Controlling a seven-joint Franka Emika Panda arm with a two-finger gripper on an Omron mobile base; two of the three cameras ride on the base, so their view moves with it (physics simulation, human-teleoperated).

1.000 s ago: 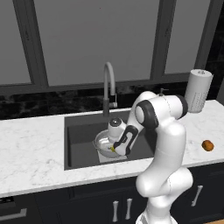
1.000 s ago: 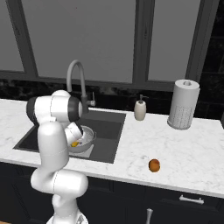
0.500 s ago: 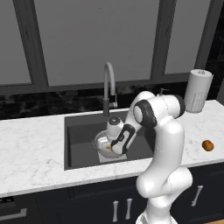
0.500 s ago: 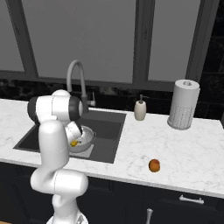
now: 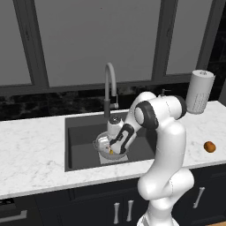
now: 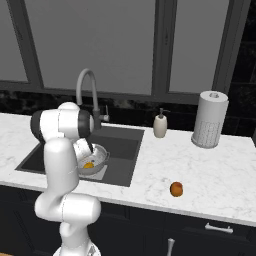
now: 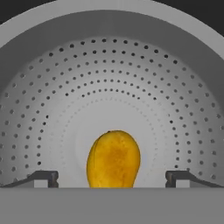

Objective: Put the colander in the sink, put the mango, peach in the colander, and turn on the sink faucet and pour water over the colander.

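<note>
Gripper (image 7: 112, 178) wide open, holding nothing — mango (image 7: 113, 159) lies loose in the colander (image 7: 175, 87); looks smooth, rounded, likely best gripped across its narrow middle.

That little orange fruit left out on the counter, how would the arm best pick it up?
The peach sits alone on the open counter, with nothing close beside it. Being small and round, it offers no handle, so probably come straight down from above and close the tool across its widest middle, fingers on opposite sides. Any approach angle around it looks equally free.
</note>
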